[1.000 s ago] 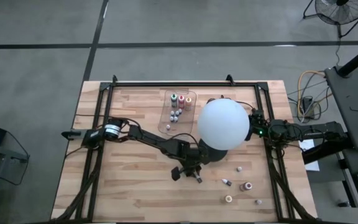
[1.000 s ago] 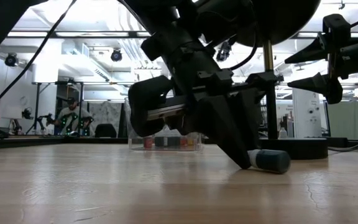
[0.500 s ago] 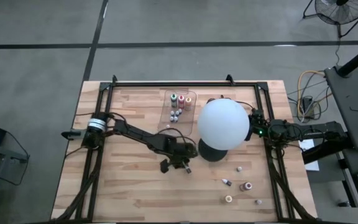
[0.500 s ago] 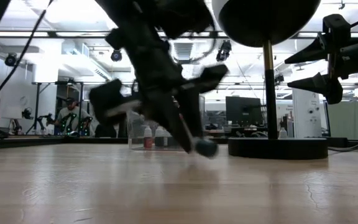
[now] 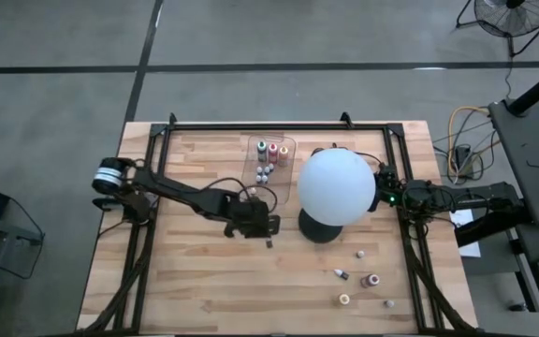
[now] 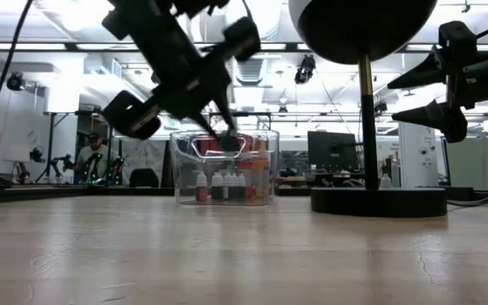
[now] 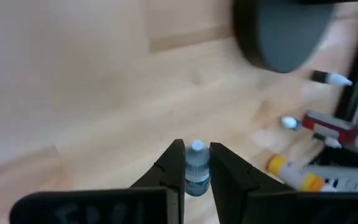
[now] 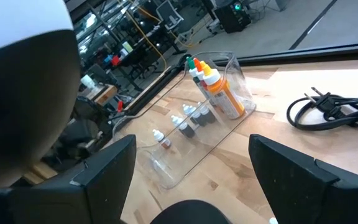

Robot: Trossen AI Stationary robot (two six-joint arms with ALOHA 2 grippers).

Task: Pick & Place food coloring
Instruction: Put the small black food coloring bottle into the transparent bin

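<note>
The left gripper (image 7: 196, 168) pinches one small bottle (image 7: 196, 171), up off the table, near the clear tray (image 5: 251, 183). It should lower slowly and let go inside. About seven bottles stand there; five loose ones (image 5: 371, 280) lie farther right. The right gripper (image 8: 191, 168) waits, spread wide.

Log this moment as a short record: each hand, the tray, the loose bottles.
left hand: shut on a small bottle, raised near the clear tray
right hand: open, waiting at the table's right edge beside the white globe
tray contents: several bottles standing inside
loose bottles: a few on the table's near right
</note>
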